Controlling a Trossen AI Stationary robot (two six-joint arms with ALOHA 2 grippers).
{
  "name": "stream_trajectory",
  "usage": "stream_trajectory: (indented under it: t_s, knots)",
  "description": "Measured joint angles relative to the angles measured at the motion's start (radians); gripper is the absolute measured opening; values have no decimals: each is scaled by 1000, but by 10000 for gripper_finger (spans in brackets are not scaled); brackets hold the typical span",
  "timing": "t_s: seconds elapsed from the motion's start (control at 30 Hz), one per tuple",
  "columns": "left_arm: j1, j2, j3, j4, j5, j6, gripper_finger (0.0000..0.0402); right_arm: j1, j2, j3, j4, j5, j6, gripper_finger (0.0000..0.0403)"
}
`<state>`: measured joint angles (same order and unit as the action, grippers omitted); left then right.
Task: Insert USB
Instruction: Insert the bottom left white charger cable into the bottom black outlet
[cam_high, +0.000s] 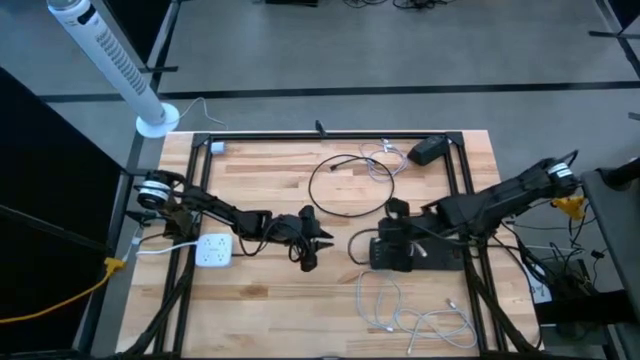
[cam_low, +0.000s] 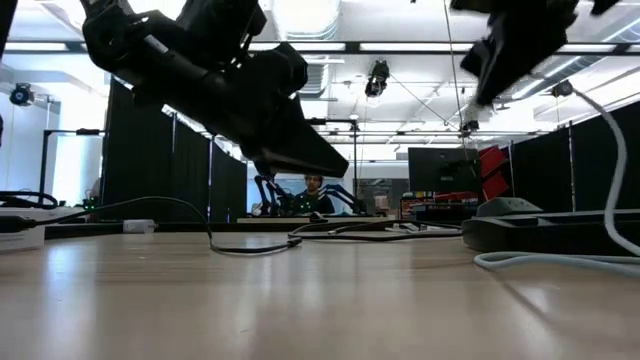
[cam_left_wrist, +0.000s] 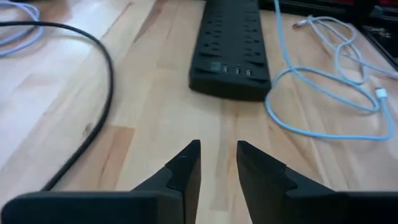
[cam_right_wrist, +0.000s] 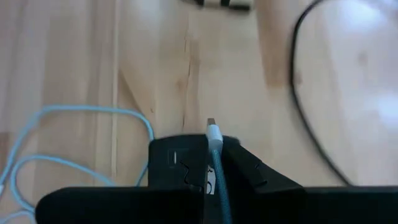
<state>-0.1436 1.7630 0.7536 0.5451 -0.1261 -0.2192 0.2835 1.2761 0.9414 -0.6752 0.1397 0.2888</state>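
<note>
The left tool (cam_left_wrist: 217, 163) hovers empty, fingers slightly parted, aimed at the black power strip (cam_left_wrist: 230, 50) on the tabletop (cam_high: 280, 300). Only its wrist view shows the strip's USB ports (cam_left_wrist: 236, 70). The right tool (cam_right_wrist: 211, 163) pinches the white USB cable (cam_right_wrist: 214, 140). No writing is legible.

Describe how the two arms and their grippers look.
Both arms are dark and jointed, with cabling along the links. The left arm has a silvery ring at its base; the right arm has yellow near its base. The left gripper has two black wedge-shaped fingers, as does the right gripper.
</note>
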Motion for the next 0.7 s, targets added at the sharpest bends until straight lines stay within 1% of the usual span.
stream_trajectory:
  t_s: [0.2, 0.4, 0.53, 0.7]
  knots:
    - [-2, 0, -2, 0, 2, 0, 71, -28, 173, 29, -20, -107, -17, 14]
    - [-1, 0, -4, -1, 2, 0, 65, -34, 327, 143, -160, -122, -32, 14]
    - [-1, 0, -4, -2, 2, 0, 66, -46, 378, 196, -208, -123, -92, 14]
    - [-1, 0, -4, -2, 2, 0, 65, -73, 383, 194, -214, -151, -104, 14]
